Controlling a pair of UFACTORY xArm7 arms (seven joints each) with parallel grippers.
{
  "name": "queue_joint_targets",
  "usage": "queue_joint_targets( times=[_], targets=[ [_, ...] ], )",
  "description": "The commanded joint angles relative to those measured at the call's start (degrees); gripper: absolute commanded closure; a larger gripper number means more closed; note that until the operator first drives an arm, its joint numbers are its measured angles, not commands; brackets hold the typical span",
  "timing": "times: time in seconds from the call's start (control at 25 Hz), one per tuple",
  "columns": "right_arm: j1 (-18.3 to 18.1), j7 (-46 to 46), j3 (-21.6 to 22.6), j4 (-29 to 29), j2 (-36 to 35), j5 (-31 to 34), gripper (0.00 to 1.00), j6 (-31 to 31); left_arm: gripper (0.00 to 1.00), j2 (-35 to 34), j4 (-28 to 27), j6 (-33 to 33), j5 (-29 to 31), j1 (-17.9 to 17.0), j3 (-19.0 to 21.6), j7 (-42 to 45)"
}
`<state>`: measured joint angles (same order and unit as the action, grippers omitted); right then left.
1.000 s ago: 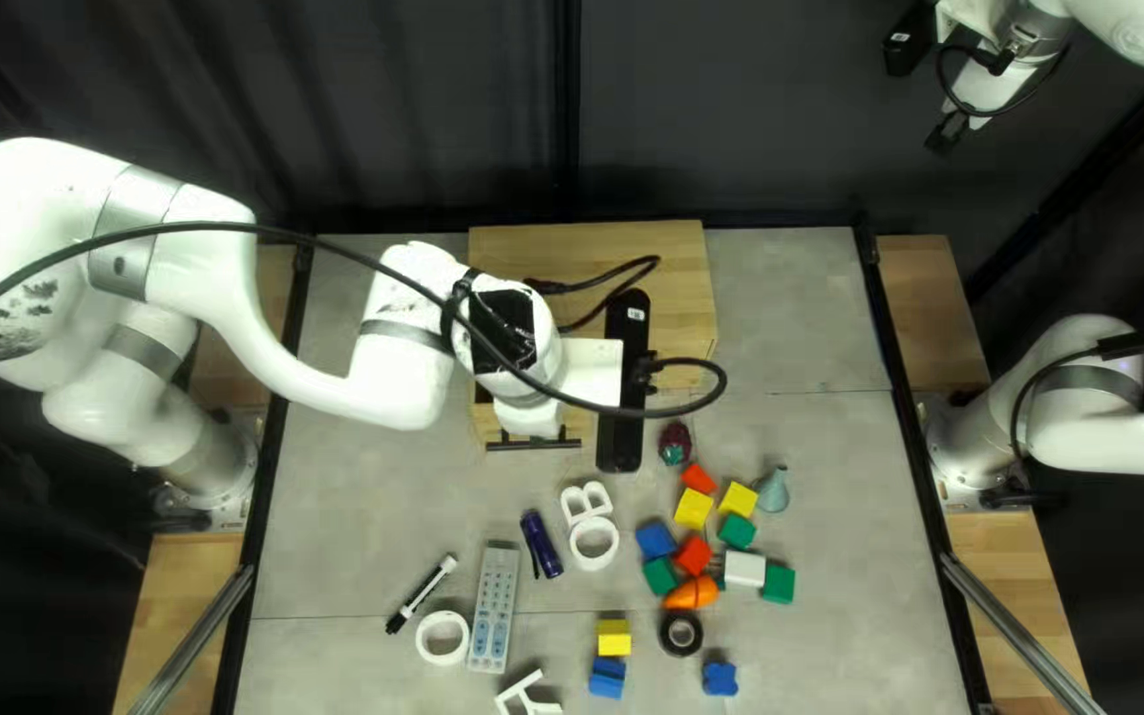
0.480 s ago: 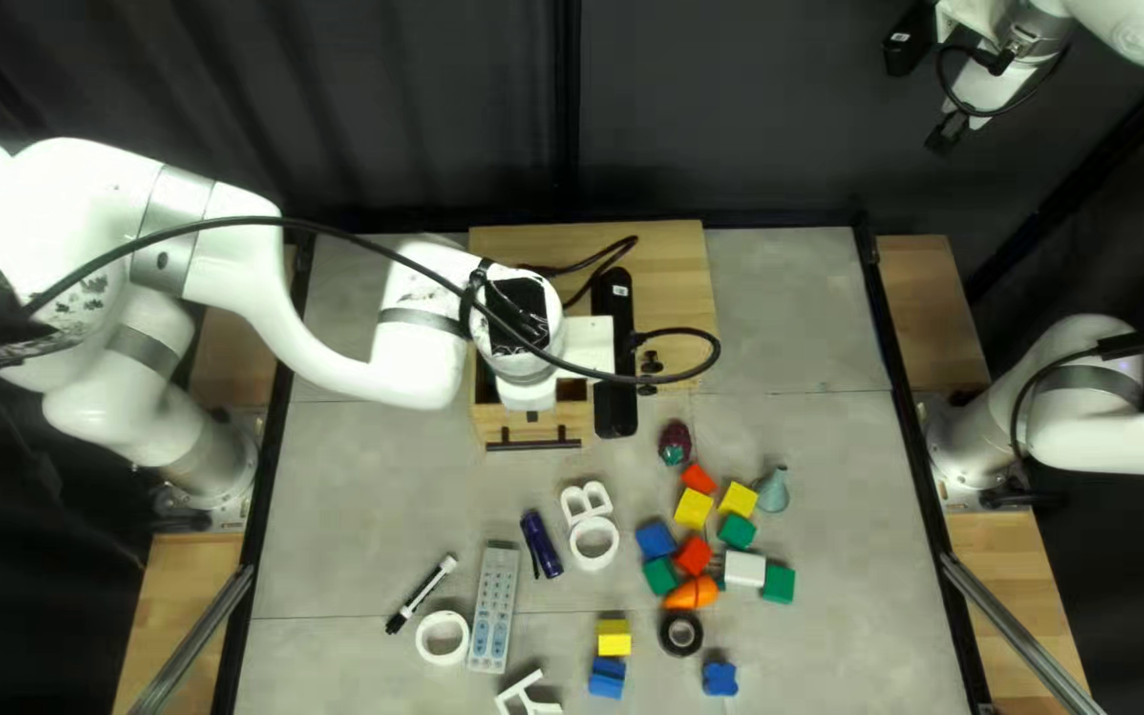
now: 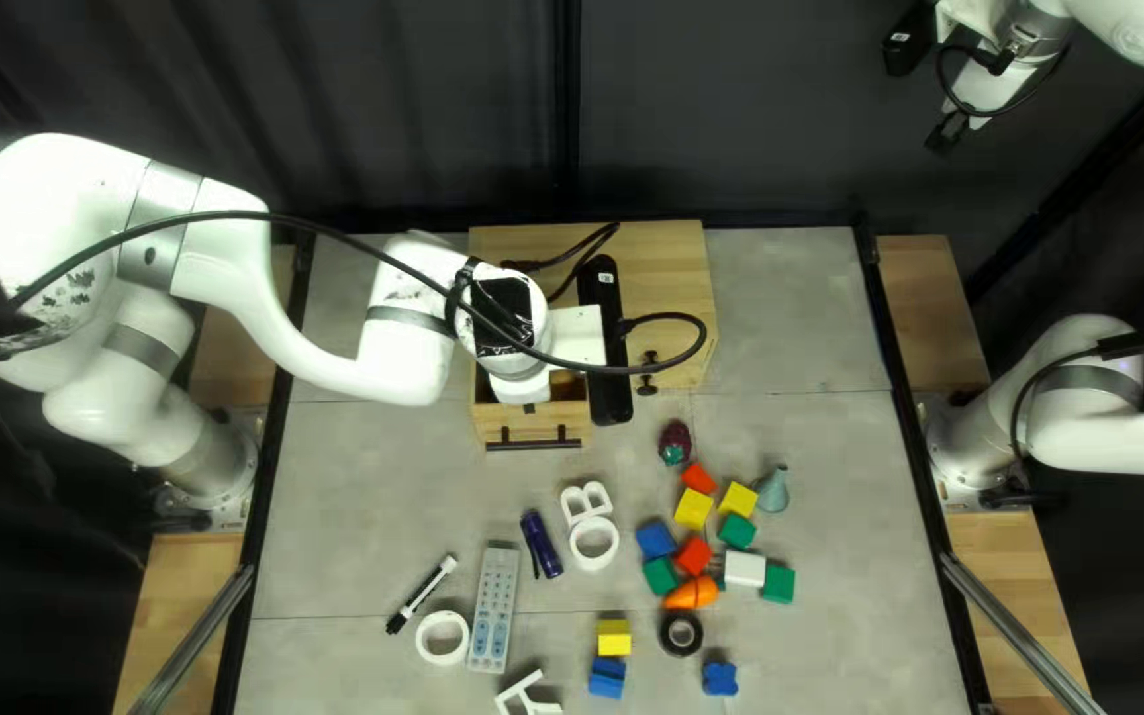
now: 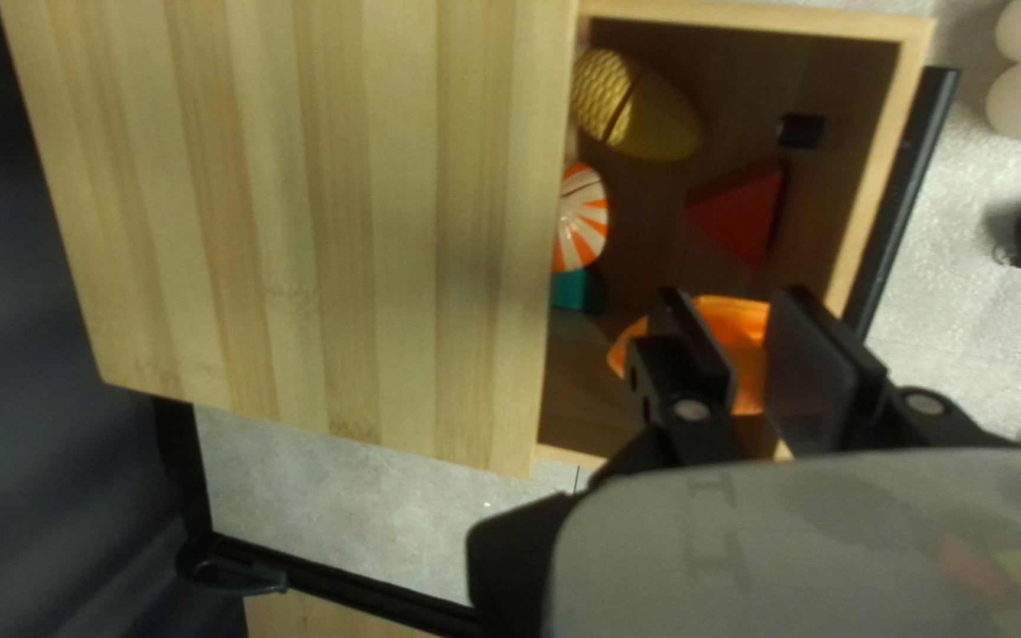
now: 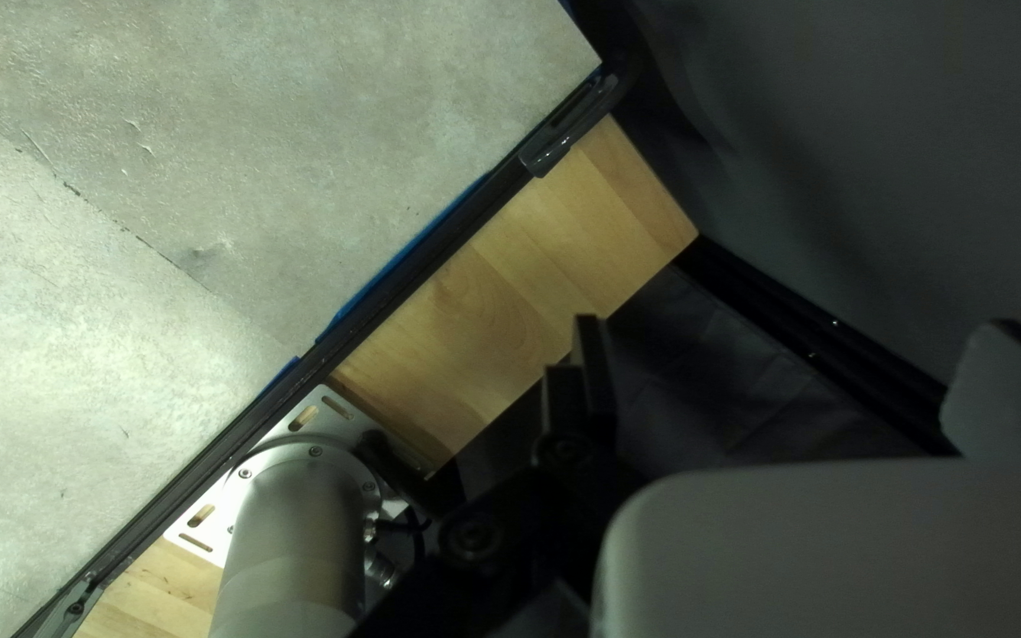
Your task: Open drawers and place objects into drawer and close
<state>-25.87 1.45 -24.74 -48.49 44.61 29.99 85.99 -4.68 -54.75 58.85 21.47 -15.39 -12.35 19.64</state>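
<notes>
Gaping over 1 open drawer [image 4: 771, 17] — the left claw [image 3: 521, 387].

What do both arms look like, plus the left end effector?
Left arm: rounded white shells, grey bands, dark speckled marking on one shell, black patch near the wrist, long black cable looping along it. Right arm: also white with grey bands and black cabling. Left end effector: two flat black fingers on black links, round silvery fasteners.

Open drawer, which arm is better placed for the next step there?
Left, I'd say: the left end effector hovers over the drawer, while the right arm is raised well away from it.
</notes>
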Motion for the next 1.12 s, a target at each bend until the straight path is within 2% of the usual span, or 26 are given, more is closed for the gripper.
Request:
queue_joint_targets(
  times=[0.04, 0.36, 0.52, 0.72, 0.84, 1.12],
  targets=[
    [0.00, 0.00, 0.00, 0.00, 0.00, 0.00, 0.00, 0.00, 0.00, -1.18, 0.01, 1.17, 1.06, -0.60, 1.00, 2.18],
    [0.00, 0.00, 0.00, 0.00, 0.00, 0.00, 0.00, 0.00, 0.00, -3.38, -0.89, 5.91, 2.49, -2.79, 4.46, 7.29],
    [0.00, 0.00, 0.00, 0.00, 0.00, 0.00, 0.00, 0.00, 0.00, -4.07, -0.29, 6.03, 0.29, -4.81, 6.06, 5.56],
    [0.00, 0.00, 0.00, 0.00, 0.00, 0.00, 0.00, 0.00, 0.00, -8.49, 3.12, 8.27, -5.59, -7.55, 7.12, 0.91],
    [0.00, 0.00, 0.00, 0.00, 0.00, 0.00, 0.00, 0.00, 0.00, -10.43, 6.62, 8.40, -11.44, -9.31, 7.03, -2.14],
    [0.00, 0.00, 0.00, 0.00, 0.00, 0.00, 0.00, 0.00, 0.00, -6.48, 11.93, 4.27, -27.17, -15.12, 7.45, -19.43]
  ],
)
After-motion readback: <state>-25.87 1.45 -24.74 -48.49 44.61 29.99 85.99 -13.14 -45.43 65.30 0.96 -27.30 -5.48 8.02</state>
